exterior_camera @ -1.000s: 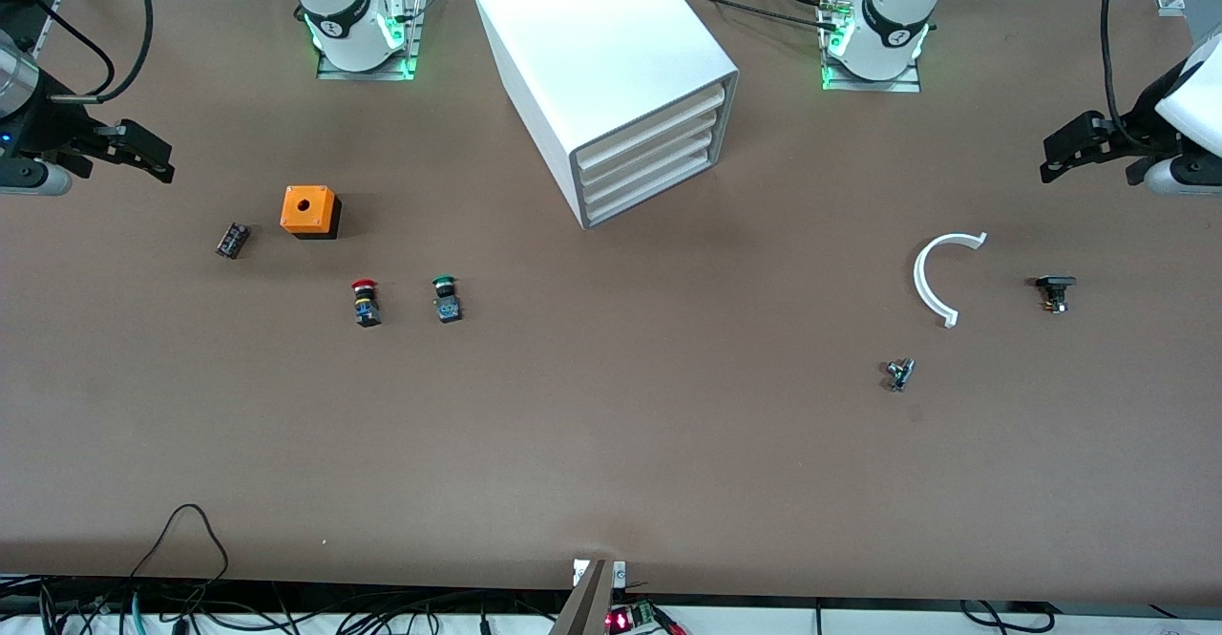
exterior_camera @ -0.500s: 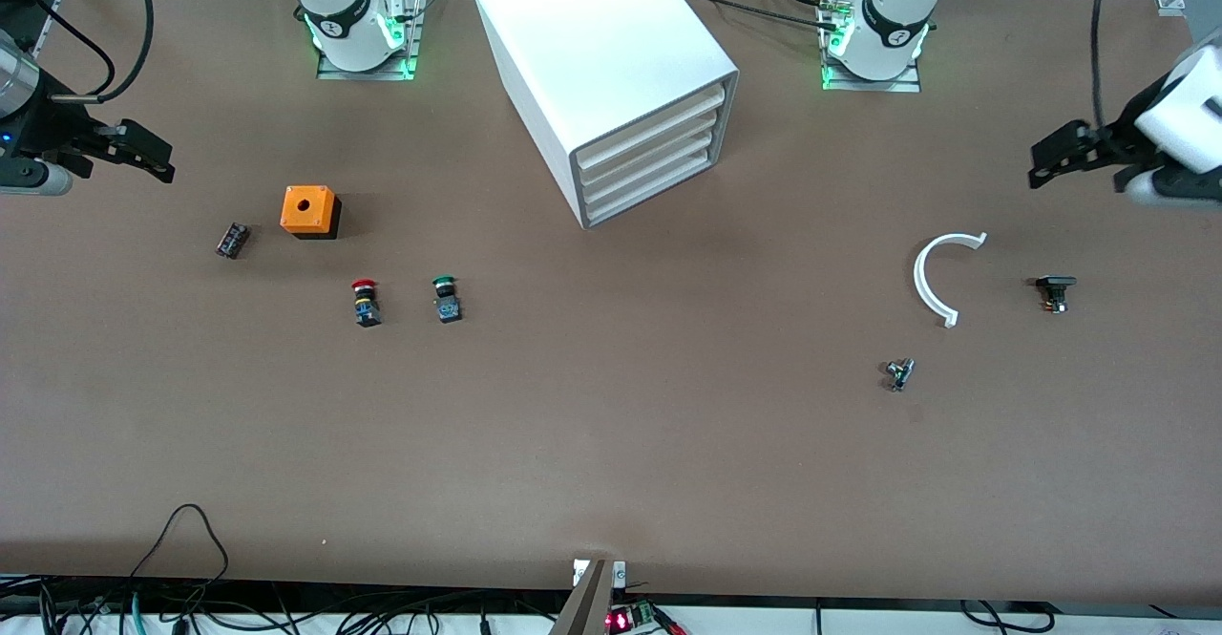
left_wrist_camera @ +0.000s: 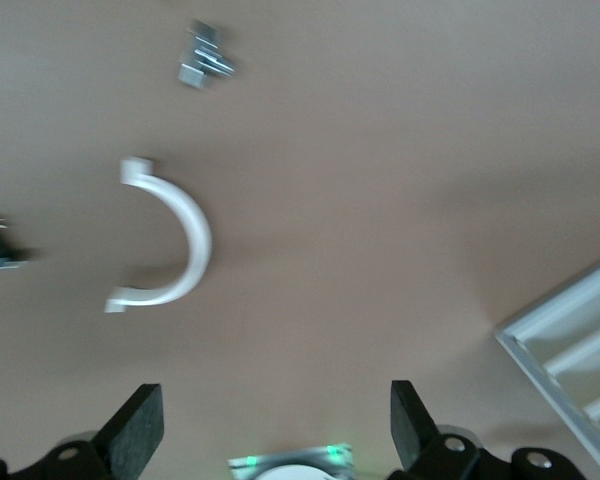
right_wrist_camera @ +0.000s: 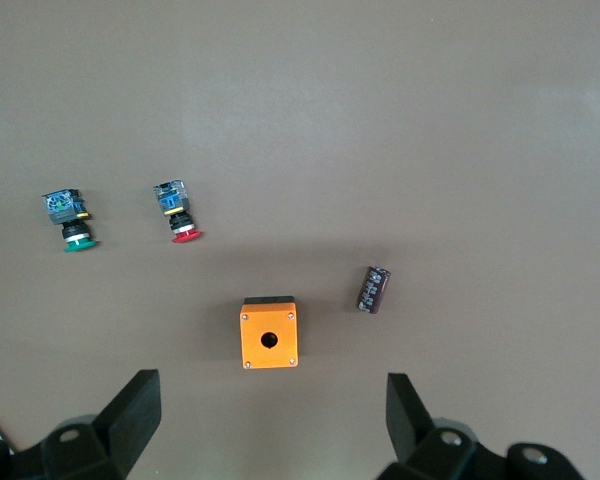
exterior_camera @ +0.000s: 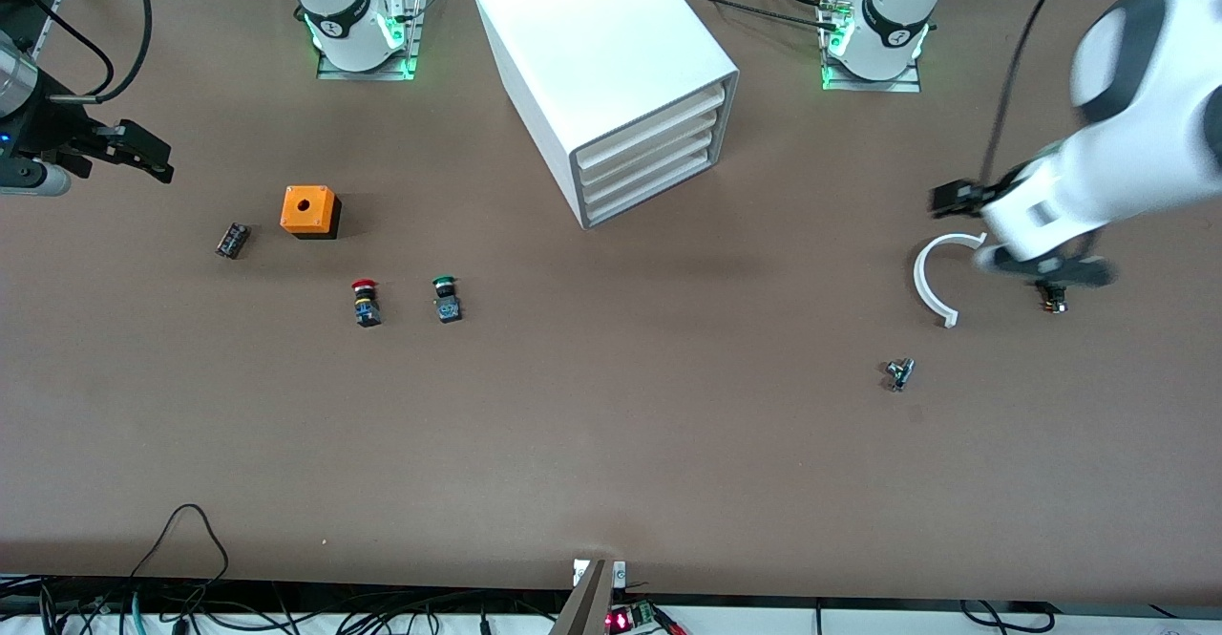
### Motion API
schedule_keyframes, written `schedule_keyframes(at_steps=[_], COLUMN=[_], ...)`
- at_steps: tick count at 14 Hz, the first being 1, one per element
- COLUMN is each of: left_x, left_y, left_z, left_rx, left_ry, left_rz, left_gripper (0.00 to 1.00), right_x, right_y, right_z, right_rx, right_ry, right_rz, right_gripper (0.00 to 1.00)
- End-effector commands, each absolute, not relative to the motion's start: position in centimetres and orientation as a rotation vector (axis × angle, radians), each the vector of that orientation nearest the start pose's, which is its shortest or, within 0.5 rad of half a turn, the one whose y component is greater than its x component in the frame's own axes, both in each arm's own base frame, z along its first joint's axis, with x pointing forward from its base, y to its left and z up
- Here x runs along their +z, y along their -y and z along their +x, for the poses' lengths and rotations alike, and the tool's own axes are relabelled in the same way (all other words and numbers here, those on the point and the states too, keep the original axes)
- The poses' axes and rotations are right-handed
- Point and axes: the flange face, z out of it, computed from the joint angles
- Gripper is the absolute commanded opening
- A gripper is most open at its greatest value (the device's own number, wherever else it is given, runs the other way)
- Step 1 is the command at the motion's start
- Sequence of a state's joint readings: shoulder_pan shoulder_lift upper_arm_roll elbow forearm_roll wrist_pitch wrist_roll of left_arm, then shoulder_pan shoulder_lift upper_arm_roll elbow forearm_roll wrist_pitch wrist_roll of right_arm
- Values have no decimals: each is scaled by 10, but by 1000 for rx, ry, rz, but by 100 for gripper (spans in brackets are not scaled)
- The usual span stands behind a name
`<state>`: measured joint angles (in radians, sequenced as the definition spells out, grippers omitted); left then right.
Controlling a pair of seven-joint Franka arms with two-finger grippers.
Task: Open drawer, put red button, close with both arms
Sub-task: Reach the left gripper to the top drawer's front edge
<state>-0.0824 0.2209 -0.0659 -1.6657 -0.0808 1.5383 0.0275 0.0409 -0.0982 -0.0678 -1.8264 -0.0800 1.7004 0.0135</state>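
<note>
Still shut: drawer (exterior_camera: pixel 654 188), upper centre. Lay lower left of it, red button (exterior_camera: pixel 364 302), nearest right gripper (exterior_camera: pixel 143 153), wide open, empty, far left. Likewise open, empty: left gripper (exterior_camera: pixel 955 198), right.

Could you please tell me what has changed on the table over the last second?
The left gripper has swung in from the table's edge, open and empty, and now hangs over the white curved piece, heading toward the cabinet. The right gripper stays put, open. The drawer remains shut, and the red button has not moved.
</note>
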Motion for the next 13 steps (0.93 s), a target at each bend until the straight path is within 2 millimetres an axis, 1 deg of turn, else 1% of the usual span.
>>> schedule_keyframes(at_steps=[1,2,3,5,7,8,9,10,11,12,13], left_x=[378,349,323,283,256,246,242,239,241,242,242], left_y=[123,133,145,185,237,259,279,291,298,304,307], left_z=[576,567,558,536,507,490,475,465,459,455,451], left_rx=[832,918,964,1042,1061,1078,1112,1149,1173,1194,1209], left_ry=[-234,-148,-47,34,8,23,34,49,42,18,3], left_rz=[-3328,-3421,-3507,-3573,-3594,-3607,-3622,-3629,-3631,-3624,-3618], left_gripper=[100,100,100,100,100,100,100,100,100,100,100], right_x=[556,554,546,527,502,488,472,459,445,428,411], right_y=[23,22,17,10,9,6,3,-5,-19,-23,-23], right_z=[534,536,541,552,565,571,578,583,589,595,601], right_rx=[89,87,98,115,137,157,176,190,189,196,203], right_ry=[-51,-47,-36,-24,-8,4,14,38,77,88,70], right_rz=[-3197,-3200,-3203,-3202,-3202,-3203,-3204,-3205,-3206,-3208,-3207], right_gripper=[100,100,100,100,100,100,100,100,100,100,100])
